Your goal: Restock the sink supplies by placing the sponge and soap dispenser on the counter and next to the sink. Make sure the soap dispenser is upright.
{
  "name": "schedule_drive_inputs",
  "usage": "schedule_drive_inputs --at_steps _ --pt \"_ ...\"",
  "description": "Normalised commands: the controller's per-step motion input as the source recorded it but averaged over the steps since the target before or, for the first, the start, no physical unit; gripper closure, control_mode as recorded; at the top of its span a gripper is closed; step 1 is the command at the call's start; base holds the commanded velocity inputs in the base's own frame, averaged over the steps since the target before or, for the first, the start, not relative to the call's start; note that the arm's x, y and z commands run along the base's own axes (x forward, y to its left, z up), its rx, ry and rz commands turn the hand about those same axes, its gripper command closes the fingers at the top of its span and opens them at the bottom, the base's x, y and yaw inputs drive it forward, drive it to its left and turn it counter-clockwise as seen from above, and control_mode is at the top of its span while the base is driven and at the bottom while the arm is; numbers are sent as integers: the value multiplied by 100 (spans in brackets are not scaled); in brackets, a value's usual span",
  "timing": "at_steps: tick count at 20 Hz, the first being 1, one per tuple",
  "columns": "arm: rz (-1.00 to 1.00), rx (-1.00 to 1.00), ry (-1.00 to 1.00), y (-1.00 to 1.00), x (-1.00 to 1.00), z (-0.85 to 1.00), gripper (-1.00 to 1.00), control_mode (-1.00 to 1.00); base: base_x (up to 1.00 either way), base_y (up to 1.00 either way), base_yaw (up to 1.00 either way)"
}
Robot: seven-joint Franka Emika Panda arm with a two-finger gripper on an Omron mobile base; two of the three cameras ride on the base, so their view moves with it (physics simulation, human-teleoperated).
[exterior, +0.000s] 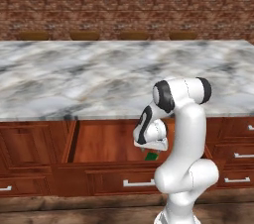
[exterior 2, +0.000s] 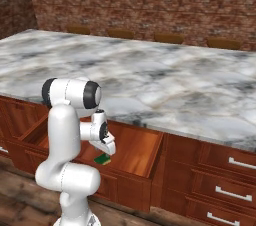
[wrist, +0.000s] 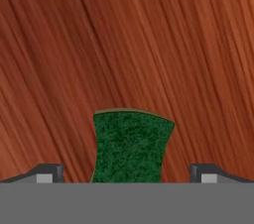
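With its fingers spread wide on either side of the sponge (wrist: 132,144), which lies green side up on the floor of the open drawer (exterior 2: 131,148), the gripper (wrist: 127,172) could, if it closes too high, pinch only the soft top and slip off.

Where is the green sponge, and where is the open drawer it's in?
sponge (wrist: 131,146), hand view, middle of its green top face.
drawer (exterior 2: 131,147), right base view, bare wooden floor inside it.
gripper (wrist: 126,171), hand view, midway between its open fingertips.
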Motion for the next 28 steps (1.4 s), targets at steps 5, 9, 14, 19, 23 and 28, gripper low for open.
schedule_drive_inputs --at_steps 5,9,14,19,23,28 --pt "0 1 0 0 0 -5 -100 -100 0 0 0" --pt "0 2 0 -1 0 -6 -100 -100 0 0 0" --pt "0 3 0 -3 0 -10 -100 -100 0 0 0" --pt "0 2 0 0 0 -8 -100 -100 0 0 0" --pt "0 4 0 -7 0 -10 -100 -100 0 0 0" --pt "0 3 0 -6 0 -9 -100 -100 0 0 0"
